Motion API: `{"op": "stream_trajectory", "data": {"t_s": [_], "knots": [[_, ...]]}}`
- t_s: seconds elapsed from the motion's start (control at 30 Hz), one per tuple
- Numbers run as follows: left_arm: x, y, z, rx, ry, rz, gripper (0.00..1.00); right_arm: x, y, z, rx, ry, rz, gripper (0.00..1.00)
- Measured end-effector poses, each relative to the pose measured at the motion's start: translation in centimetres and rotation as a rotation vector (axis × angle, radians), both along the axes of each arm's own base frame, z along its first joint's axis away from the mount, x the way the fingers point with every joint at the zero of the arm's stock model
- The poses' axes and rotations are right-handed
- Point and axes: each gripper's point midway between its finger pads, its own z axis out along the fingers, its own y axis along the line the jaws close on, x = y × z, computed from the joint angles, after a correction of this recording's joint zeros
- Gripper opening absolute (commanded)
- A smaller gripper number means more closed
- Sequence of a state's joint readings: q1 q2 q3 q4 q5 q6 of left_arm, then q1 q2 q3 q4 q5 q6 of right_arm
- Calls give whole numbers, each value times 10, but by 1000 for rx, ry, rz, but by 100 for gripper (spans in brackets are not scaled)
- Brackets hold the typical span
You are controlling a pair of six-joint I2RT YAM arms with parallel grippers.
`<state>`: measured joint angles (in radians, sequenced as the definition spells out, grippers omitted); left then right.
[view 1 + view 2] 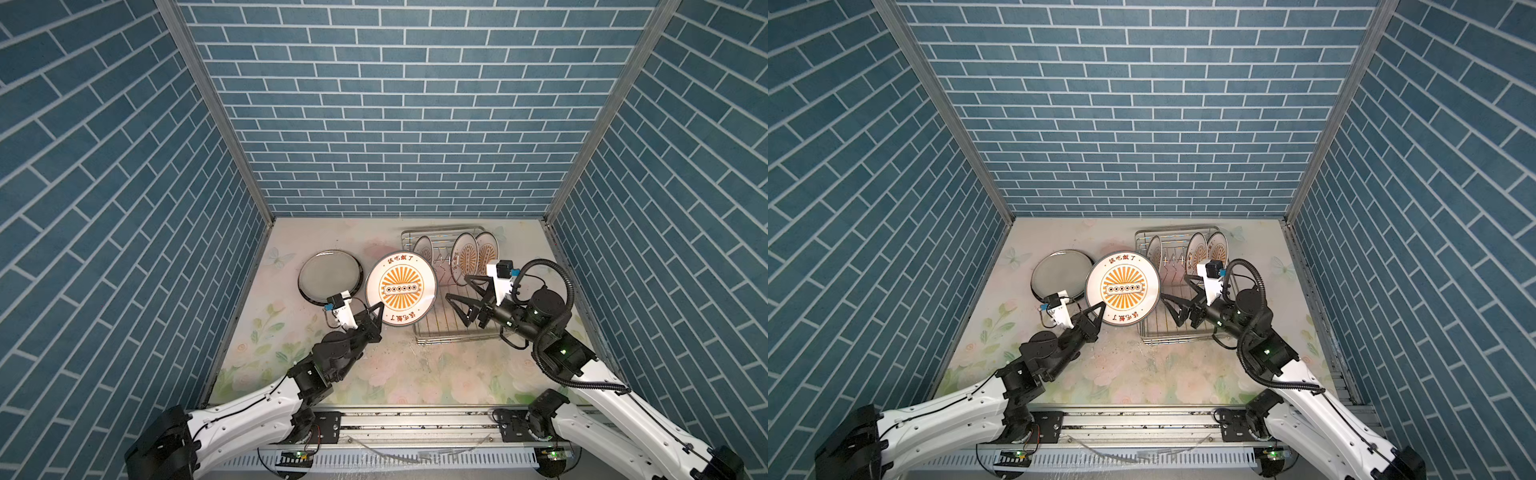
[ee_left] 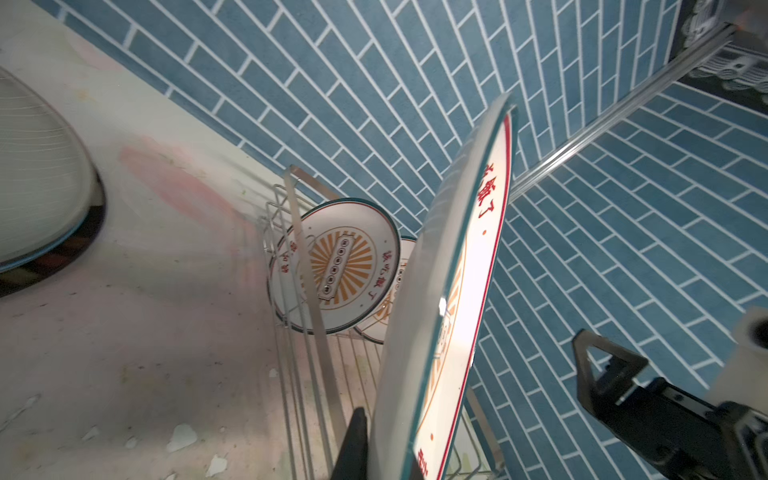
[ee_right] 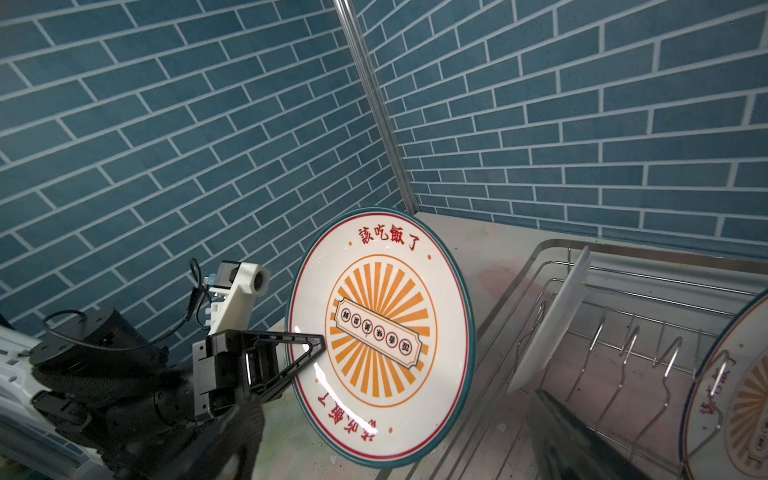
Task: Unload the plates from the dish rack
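My left hand was clamped on the near rim of a sunburst plate. It held the plate tilted over the table, in the gap between the grey plate and the rack. My right hand hung over the near half of the rack with its jaws spread wide and nothing between them. By my reckoning the job was a little short of halfway. The grey plate lay flat on the table to the left, and one plate was out of the rack but not yet set down. Three stood on edge among the prongs: a lone plate at the far left end and a pair of plates side by side at the far right. The tight spots were on either side of the plate I held. Its left rim came just beside the grey plate in both top views, and its right rim hung near the rack's side rail and not far from my open right hand. From the wrist views I could not tell how much air lay under its lower edge. The widest free room was the bare stretch of table nearest me, in front of both arms. The near half of the rack was also empty of plates, which left my right hand a clear way in toward the pair.
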<state>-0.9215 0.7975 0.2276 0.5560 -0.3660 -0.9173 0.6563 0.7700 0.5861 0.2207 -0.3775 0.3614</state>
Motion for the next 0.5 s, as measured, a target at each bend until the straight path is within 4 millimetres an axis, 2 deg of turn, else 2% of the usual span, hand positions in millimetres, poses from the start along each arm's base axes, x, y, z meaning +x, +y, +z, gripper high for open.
{"op": "stream_trajectory", "data": {"t_s": [0.1, 0.3, 0.5], "knots": [[1, 13, -9, -12, 31, 61, 0, -3, 13, -5, -36, 6, 39, 95], [0, 37, -23, -22, 80, 157, 0, -9, 52, -13, -169, -21, 103, 95], [-4, 62, -45, -45, 185, 269, 0, -14, 79, -38, -317, -50, 130, 95]]}}
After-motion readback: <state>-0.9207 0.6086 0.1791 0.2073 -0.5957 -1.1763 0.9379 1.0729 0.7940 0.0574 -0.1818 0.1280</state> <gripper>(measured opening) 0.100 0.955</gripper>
